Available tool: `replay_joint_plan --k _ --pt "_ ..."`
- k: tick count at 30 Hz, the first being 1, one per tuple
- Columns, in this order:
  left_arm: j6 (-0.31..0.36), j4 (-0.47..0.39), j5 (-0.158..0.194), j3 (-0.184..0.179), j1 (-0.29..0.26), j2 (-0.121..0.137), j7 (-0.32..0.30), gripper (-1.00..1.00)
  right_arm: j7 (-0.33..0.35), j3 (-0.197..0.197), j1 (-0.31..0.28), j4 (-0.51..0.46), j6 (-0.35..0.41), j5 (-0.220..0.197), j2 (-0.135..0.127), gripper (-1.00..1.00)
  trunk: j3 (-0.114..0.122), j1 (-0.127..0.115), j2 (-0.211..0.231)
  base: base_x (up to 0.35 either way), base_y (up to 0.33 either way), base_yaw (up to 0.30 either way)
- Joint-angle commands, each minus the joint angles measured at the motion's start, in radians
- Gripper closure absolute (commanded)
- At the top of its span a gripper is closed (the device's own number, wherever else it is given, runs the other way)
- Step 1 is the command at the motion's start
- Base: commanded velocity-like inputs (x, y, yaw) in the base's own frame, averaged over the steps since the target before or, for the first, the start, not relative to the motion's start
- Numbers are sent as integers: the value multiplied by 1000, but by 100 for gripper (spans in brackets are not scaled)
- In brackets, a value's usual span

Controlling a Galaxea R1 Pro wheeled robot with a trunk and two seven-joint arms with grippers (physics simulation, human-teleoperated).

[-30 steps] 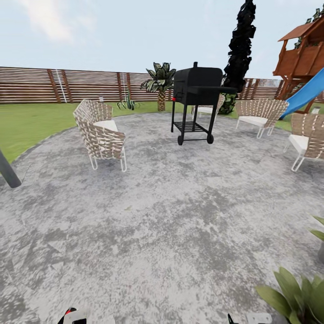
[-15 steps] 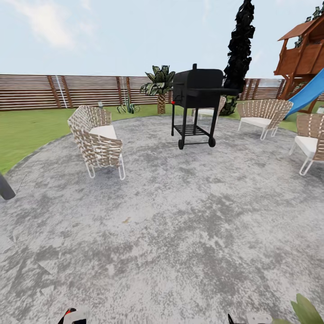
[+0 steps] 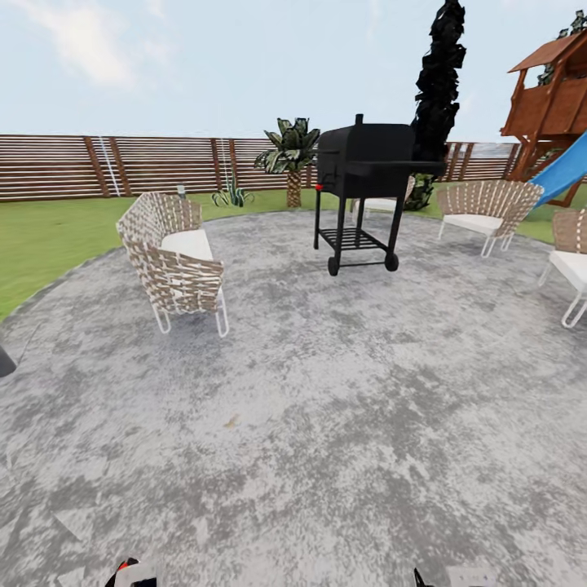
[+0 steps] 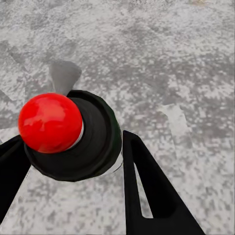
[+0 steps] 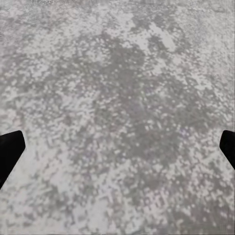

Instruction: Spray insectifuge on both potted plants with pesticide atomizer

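In the left wrist view, a dark bottle with a round red cap, the pesticide atomizer (image 4: 73, 137), sits between the two black fingers of my left gripper (image 4: 73, 161), which is shut on it above the grey paving. Its red tip also peeks in at the bottom edge of the head view (image 3: 124, 564). My right gripper (image 5: 117, 147) is open, its black fingertips (image 5: 10, 149) wide apart over bare paving. The two potted plants are out of view. The round grey patio (image 3: 326, 408) spreads ahead, with lawn (image 3: 41, 236) and a brown slatted fence (image 3: 122, 163) behind.
A wicker chair (image 3: 175, 261) stands at the left of the patio and a black grill (image 3: 363, 187) on wheels at the middle back. More wicker chairs (image 3: 485, 208) stand on the right. A wooden play tower with a blue slide (image 3: 562, 122) rises at far right. A dark post (image 3: 4, 359) cuts the left edge.
The whole head view has shifted, so the camera has moved. The olive-green leaves at the lower right have slid out of the picture. Chairs and grill stay put.
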Motion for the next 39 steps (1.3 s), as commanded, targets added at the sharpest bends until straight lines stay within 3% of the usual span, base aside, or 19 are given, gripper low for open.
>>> replay_joint_plan --k 1,9,39 --pt "-3 1 2 -1 -1 0 1 100 0 -5 0 0 -3 9 1 -100 -1 0 0 336 126 0" --pt "-3 1 2 -1 -1 0 1 100 0 -5 0 -1 -2 9 1 -100 -1 0 0 336 127 -88" --pt "-5 1 2 -1 -1 0 1 100 0 -4 0 -1 -1 9 1 -100 -1 0 0 336 119 -262"
